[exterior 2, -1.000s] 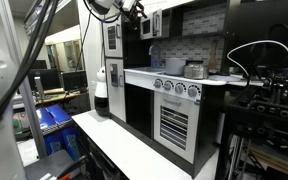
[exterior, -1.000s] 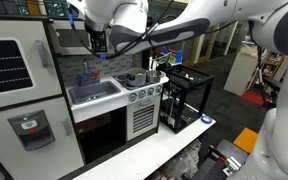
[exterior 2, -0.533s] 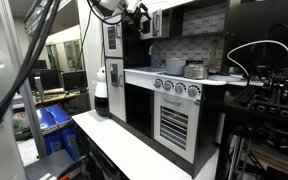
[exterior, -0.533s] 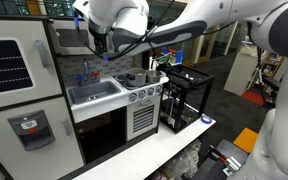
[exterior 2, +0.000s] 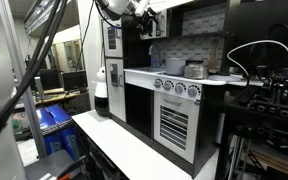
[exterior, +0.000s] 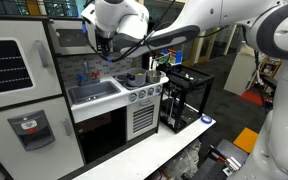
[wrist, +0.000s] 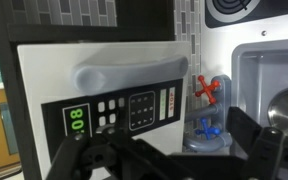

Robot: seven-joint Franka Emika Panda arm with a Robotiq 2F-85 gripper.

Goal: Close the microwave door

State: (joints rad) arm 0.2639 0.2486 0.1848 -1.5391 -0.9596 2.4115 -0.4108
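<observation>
Grey-silver and mounted above the sink (exterior: 94,92), the microwave door (exterior: 69,38) shows in an exterior view. The hand (exterior: 102,46) is just beside the door's edge, on the side toward the stove knobs (exterior: 144,95). Its fingers are too small there to judge.

In an exterior view from the side, the hand (exterior 2: 144,20) hangs high at the top of the toy kitchen. Neither door nor sink can be made out clearly.

In the wrist view the microwave door (wrist: 104,85) fills most of the frame. Its black keypad (wrist: 124,112) and green display (wrist: 76,122) are toward the bottom, and the sink (wrist: 274,80) lies off to one side. The hand (wrist: 174,165) stands apart, with its dark fingers (wrist: 89,160) spread wide and nothing between them.
</observation>
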